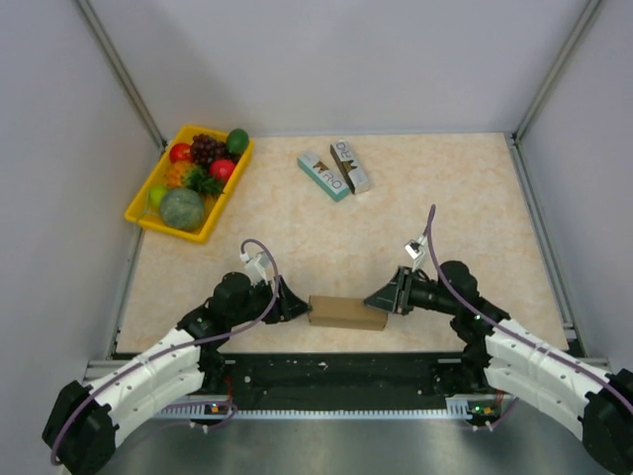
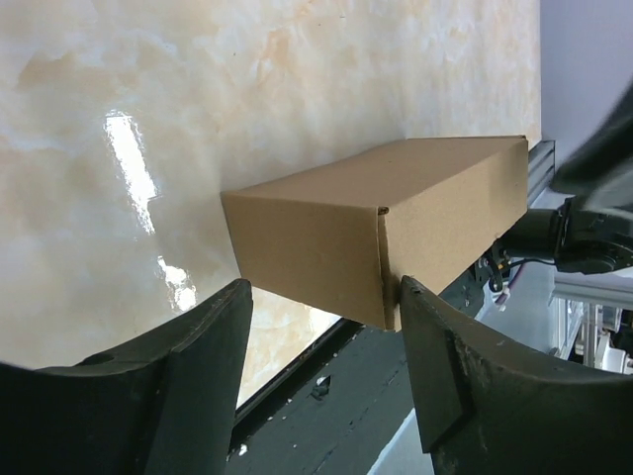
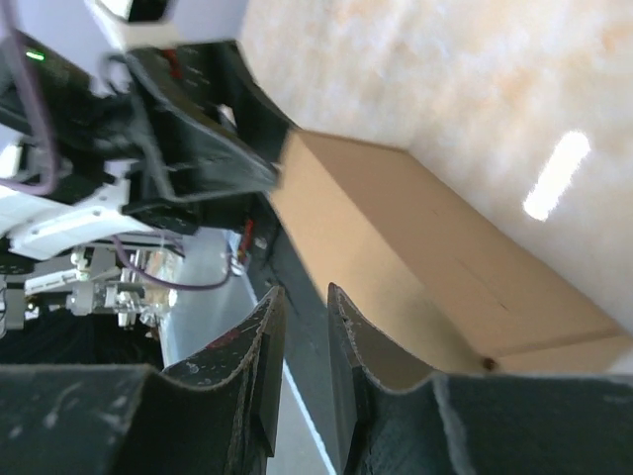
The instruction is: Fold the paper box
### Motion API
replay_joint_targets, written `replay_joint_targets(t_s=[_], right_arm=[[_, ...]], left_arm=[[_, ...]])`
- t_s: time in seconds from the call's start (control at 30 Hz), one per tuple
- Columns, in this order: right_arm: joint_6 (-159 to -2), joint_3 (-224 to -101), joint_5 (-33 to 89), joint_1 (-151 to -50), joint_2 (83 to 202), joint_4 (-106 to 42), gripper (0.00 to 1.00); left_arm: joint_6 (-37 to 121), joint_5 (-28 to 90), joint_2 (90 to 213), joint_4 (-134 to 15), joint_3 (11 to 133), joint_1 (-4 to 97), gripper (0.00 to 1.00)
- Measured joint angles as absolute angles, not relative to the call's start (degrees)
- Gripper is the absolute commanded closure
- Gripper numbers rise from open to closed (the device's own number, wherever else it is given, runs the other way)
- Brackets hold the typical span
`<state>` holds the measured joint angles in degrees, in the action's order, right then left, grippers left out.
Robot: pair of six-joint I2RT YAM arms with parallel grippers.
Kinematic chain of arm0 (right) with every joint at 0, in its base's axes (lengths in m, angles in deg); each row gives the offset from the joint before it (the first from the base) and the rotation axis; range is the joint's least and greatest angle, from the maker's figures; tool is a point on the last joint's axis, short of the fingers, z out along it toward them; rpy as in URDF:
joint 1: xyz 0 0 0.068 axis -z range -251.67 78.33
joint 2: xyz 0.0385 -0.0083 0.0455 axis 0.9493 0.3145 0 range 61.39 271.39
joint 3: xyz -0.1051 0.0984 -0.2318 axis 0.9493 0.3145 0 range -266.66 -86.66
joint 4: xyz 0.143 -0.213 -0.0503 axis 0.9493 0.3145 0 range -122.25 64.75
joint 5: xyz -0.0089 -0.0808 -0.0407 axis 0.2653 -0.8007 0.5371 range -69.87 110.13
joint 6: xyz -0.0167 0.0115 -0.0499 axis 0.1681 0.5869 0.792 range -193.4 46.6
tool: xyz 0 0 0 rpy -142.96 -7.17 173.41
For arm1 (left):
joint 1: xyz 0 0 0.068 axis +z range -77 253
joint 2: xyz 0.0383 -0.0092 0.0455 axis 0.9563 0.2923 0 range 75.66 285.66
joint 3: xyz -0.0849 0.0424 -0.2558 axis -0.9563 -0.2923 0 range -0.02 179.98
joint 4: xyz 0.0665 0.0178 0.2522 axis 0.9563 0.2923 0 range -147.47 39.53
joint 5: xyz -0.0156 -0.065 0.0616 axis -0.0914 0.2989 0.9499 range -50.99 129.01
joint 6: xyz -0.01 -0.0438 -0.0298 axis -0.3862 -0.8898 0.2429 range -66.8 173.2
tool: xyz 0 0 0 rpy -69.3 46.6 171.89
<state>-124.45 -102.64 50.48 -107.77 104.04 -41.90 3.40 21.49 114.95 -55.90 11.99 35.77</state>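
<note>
The counter (image 1: 326, 247) has a glossy beige top with a marble pattern. Plain pale grey walls close three sides: the back wall (image 1: 336, 59) at the far edge, the left wall (image 1: 54, 148) and the right wall (image 1: 593, 178) at the side edges. A metal post (image 1: 124, 74) rises at the far left corner, and a second post (image 1: 559, 64) at the far right corner. A bright streak of light (image 2: 129, 163) is reflected on the top.

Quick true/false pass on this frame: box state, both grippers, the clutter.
1. The paper box is a formed carton, not a flat sheet. True.
2. The left gripper is shut on it. False: it is open, fingers apart at the box's end.
3. The right gripper is at the opposite end. True.
4. The two printed boxes rest on the paper box. False: they lie apart from it, farther back.
5. The yellow tray holds fruit. True.
</note>
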Motion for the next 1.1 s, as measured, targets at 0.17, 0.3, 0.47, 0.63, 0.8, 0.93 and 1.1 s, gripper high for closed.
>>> replay_joint_targets(t_s=[0.17,0.3,0.47,0.63,0.8,0.93,1.1], right_arm=[[-128.9,-93.3,51.0,-107.5,104.4,-50.3,0.76],[-129.0,-93.1,50.9,-107.5,103.8,-50.3,0.76],[-126.7,-97.6,50.6,-107.5,103.5,-42.9,0.76],[-125.5,-101.6,50.9,-107.5,103.5,-40.3,0.76],[-126.7,-96.8,51.3,-107.5,106.0,-44.7,0.76],[-127.6,-96.1,51.7,-107.5,107.3,-48.2,0.75],[-123.3,-102.3,51.4,-107.5,107.2,-37.9,0.68]], left_arm=[[3.6,20.2,116.8,-57.4,12.0,35.8,0.39],[3.6,19.8,117.2,-58.6,11.5,35.8,0.39],[3.7,19.8,116.0,-58.7,11.1,35.8,0.38],[3.8,19.9,115.5,-58.2,10.8,35.8,0.38],[3.8,19.8,115.5,-58.3,10.7,35.8,0.38],[3.8,20.0,115.5,-58.7,10.5,35.9,0.37],[3.8,20.0,114.6,-58.5,10.2,35.9,0.36]])
